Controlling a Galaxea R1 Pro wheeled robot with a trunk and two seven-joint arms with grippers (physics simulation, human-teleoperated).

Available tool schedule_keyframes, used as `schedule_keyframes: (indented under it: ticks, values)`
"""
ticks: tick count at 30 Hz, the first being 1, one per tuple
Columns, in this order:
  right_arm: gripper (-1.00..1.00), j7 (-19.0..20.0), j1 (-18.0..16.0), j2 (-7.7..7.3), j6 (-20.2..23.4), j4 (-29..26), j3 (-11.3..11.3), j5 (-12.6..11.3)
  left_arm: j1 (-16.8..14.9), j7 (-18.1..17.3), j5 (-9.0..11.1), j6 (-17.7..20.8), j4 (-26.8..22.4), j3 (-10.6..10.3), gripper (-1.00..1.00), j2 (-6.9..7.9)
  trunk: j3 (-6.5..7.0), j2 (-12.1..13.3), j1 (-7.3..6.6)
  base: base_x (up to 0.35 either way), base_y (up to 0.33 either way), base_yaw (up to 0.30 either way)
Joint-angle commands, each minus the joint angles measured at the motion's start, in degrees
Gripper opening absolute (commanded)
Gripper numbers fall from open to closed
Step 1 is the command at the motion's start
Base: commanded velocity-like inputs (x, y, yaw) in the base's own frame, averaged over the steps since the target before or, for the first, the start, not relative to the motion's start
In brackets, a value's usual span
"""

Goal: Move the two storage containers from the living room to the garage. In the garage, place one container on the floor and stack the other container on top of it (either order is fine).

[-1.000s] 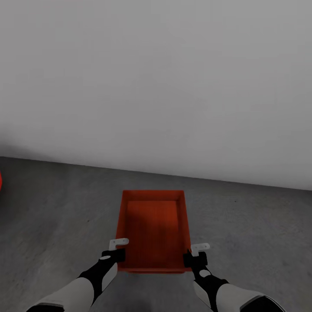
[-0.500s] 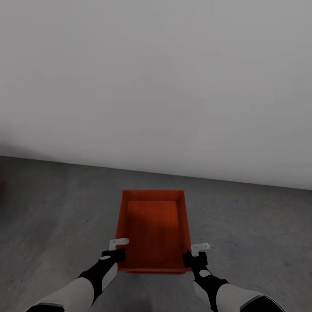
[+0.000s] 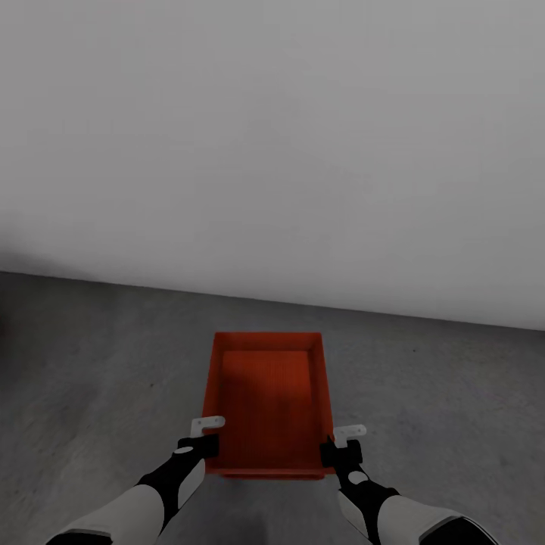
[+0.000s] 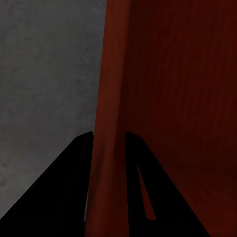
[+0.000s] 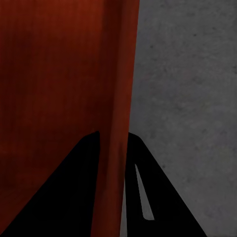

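Nearest to us, our two white and black arms reached forward and down. Our left pincer point(image 3: 206, 434) was clamped on the left wall of an orange-red bin point(image 3: 267, 401), near its closest corner. Our right pincer point(image 3: 342, 443) was clamped on the right wall at the matching spot. In the left wrist view, that pincer point(image 4: 108, 148) had one black finger point(image 4: 74, 192) on each side of the thin wall of the bin point(image 4: 168, 98). The right wrist view showed the same: the pincer point(image 5: 114, 145) straddled the wall of the bin point(image 5: 54, 74). The bin was open-topped and empty, held lengthwise ahead of us over the dark grey concrete floor point(image 3: 91, 363). Whether it touched the floor, we could not tell. Beyond it rose a plain white-grey wall point(image 3: 272, 136).
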Motion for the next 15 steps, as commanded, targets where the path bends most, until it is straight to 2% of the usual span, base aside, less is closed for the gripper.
schedule_keyframes:
  ticks: [1, 15]
  values:
    - [-1.0, -0.2, -0.1, 0.02, -0.8, -0.1, -1.2, -0.5, 0.0, 0.7, 0.4, 0.1, 0.1, 0.6, -1.0, 0.17, -0.22, -0.4, 0.23, 0.0, 0.0, 0.0]
    - [-1.0, -0.2, -0.1, 0.02, -0.8, -0.1, -1.2, -0.5, 0.0, 0.7, 0.4, 0.1, 0.1, 0.6, -1.0, 0.17, -2.73, -6.1, 3.3, 0.0, 0.0, 0.0]
